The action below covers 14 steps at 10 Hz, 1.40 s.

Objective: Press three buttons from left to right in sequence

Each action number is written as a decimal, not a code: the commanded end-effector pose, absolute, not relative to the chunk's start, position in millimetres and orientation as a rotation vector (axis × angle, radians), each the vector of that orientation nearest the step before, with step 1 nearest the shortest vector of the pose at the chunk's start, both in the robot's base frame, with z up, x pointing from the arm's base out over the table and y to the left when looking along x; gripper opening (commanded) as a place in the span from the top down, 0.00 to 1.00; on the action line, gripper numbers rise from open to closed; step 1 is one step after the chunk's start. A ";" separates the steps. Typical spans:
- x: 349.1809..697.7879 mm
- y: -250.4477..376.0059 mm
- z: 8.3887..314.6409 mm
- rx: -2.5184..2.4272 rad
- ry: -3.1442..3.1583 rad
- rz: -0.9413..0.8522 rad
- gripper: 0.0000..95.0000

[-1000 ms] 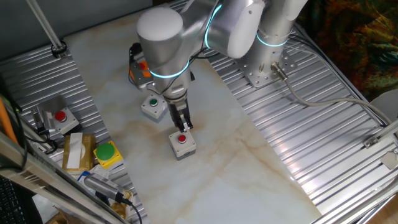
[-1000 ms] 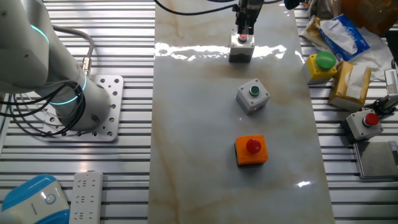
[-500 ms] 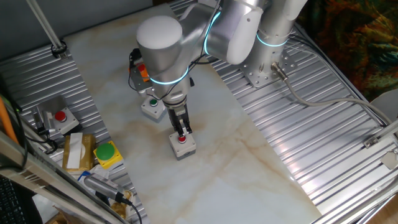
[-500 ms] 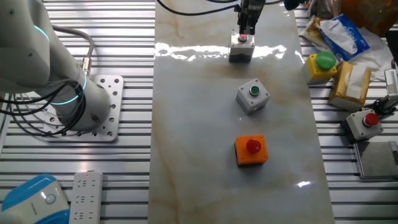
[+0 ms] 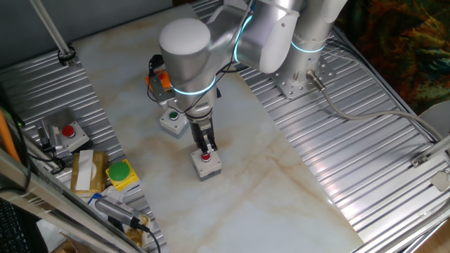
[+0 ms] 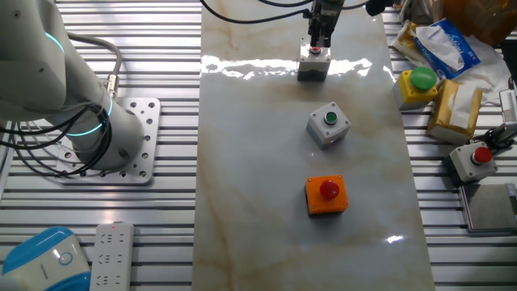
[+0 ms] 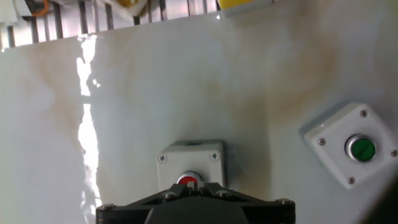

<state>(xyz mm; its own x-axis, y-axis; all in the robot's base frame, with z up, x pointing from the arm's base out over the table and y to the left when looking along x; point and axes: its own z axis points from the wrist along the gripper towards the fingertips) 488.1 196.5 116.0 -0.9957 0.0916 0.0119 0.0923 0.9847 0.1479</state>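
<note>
Three button boxes stand in a row on the marble table. The orange box with a red button (image 6: 326, 195) is partly hidden behind the arm in one fixed view (image 5: 160, 79). The grey box with a green button (image 5: 172, 119) (image 6: 328, 124) (image 7: 351, 149) is in the middle. The grey box with a red button (image 5: 206, 163) (image 6: 313, 63) (image 7: 190, 163) is last. My gripper (image 5: 207, 150) (image 6: 317, 42) (image 7: 189, 185) points straight down on this last box. Its fingers are shut together, with the tips above the red button.
A yellow box with a large green button (image 5: 121, 173) (image 6: 418, 83) and a grey red-button box with cables (image 5: 67, 133) (image 6: 475, 159) lie on the ribbed side panel. The arm's base (image 6: 121, 137) is bolted beside the table. A power strip (image 6: 113, 255) lies near it.
The gripper has come down a little towards the red button of the last grey box. The boxes have not moved.
</note>
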 end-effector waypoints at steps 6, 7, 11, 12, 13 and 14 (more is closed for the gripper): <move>489.0 198.3 114.8 -0.156 -3.120 -0.229 1.00; 489.0 198.3 114.7 -0.158 -3.119 -0.223 1.00; 489.6 199.1 112.4 -0.160 -3.121 -0.214 1.00; 489.7 199.7 112.1 -0.162 -3.120 -0.207 1.00; 489.9 200.2 111.6 -0.166 -3.119 -0.204 1.00; 490.0 200.5 110.9 -0.167 -3.120 -0.200 1.00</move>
